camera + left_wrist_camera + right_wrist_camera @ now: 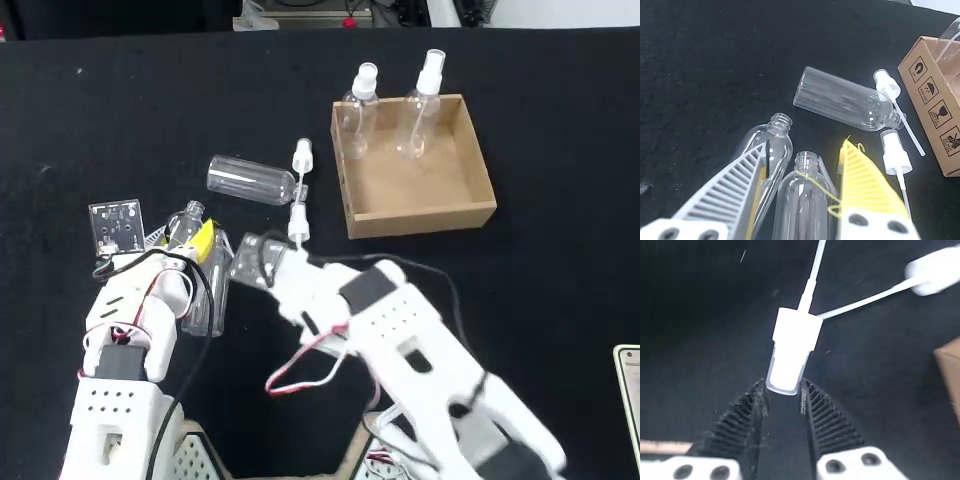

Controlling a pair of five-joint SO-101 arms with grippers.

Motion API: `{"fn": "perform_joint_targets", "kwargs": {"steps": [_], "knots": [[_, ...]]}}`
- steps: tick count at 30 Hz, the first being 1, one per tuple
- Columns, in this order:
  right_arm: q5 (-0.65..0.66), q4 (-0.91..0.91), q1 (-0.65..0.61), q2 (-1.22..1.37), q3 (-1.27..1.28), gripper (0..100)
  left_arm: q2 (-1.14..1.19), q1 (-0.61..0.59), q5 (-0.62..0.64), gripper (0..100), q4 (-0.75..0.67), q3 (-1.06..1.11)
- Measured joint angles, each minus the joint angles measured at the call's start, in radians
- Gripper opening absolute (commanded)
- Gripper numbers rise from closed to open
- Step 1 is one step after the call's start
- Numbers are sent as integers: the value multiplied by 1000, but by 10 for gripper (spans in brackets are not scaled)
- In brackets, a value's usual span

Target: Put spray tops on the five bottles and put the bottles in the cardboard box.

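A small flat circuit board [115,225] is farthest left above the matte black surface [520,300], part of the left wrist camera. Beside it the left hand [195,240] is raised. In the left wrist view this hand [804,145] is spread, with one ribbed grey finger and one ribbed yellow finger on either side of a clear, round-shouldered plastic bottle, the straddled bottle [802,200]. Its threaded neck is open, and I cannot tell whether either finger touches it. A second bottle [771,142] of the same clear plastic, also uncapped, lies partly behind the grey finger.

Farther back, a lying bottle [250,180] rests on its side, a smooth transparent cylinder with a bare neck. Just off that neck lies the far spray top [302,158], a white plastic cap with a thin dip tube.

The near spray top [298,222] lies below it. The right hand [292,243] meets a third spray top, nearer me. In the right wrist view the black ridged fingers of that hand [782,386] are pressed in on the rounded end of the third spray top.

To the right sits the square, open cardboard box [480,170], brown and printed with handling symbols. Two capped bottles [358,110] stand upright against its far wall.
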Motion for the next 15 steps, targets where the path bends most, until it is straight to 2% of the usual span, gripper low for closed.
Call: {"fn": "perform_joint_targets", "kwargs": {"steps": [7,11,15], "knots": [[-15,-2,0,172,-83,276,0,0,0,231,0,0],[-26,-2,0,172,-84,250,0,0,0,233,0,0],[-92,-2,2,135,-84,214,0,5,0,234,0,0]]}}
